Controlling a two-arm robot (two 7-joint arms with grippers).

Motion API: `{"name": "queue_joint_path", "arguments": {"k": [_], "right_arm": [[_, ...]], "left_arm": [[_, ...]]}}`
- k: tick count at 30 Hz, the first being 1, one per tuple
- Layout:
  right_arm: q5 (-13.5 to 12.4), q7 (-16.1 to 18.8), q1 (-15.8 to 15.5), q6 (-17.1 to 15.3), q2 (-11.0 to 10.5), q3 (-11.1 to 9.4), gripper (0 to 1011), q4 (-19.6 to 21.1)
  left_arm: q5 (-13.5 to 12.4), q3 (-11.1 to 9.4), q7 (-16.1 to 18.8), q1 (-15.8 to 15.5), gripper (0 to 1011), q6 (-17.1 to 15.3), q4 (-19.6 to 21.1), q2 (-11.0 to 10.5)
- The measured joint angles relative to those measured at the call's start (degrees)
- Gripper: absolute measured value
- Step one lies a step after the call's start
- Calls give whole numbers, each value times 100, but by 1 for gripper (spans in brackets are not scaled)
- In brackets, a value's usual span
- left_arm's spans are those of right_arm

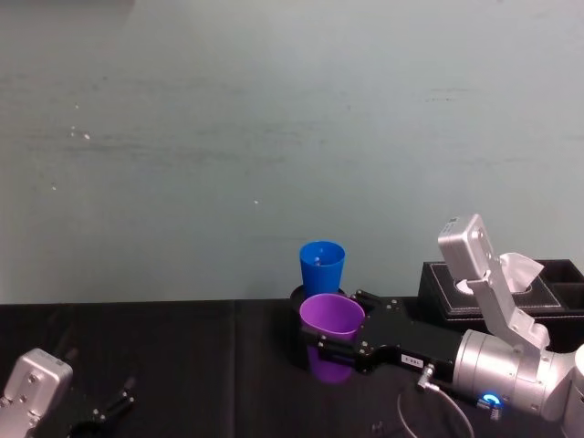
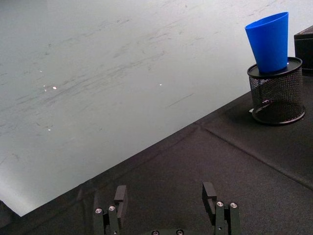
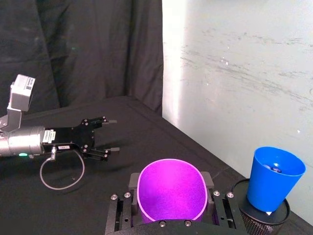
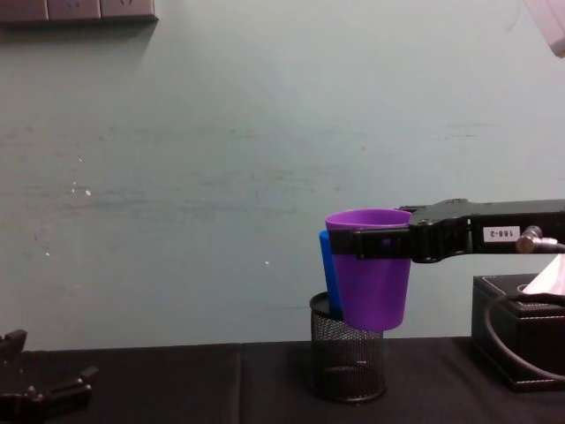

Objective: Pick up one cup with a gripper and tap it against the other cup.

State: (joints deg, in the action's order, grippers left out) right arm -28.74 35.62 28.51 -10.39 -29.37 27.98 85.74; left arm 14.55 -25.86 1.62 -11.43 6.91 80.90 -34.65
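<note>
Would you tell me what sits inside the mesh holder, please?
Nothing: the blue cup stands on top of the mesh holder. Its base is in view on the flat top, and the inside shows empty through the mesh.

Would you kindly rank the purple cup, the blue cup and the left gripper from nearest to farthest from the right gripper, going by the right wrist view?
1. purple cup, clamped in the right gripper.
2. blue cup, just beside it, standing on top of the mesh holder.
3. left gripper, far across the table, open.
</note>
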Motion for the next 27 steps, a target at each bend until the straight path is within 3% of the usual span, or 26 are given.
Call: {"name": "queue_joint_path", "arguments": {"k": [27], "right_arm": [[13, 6, 6, 1, 1, -6, 743, 0]], "left_arm": [[0, 0, 0, 0, 1000, 0, 0, 0]]}}
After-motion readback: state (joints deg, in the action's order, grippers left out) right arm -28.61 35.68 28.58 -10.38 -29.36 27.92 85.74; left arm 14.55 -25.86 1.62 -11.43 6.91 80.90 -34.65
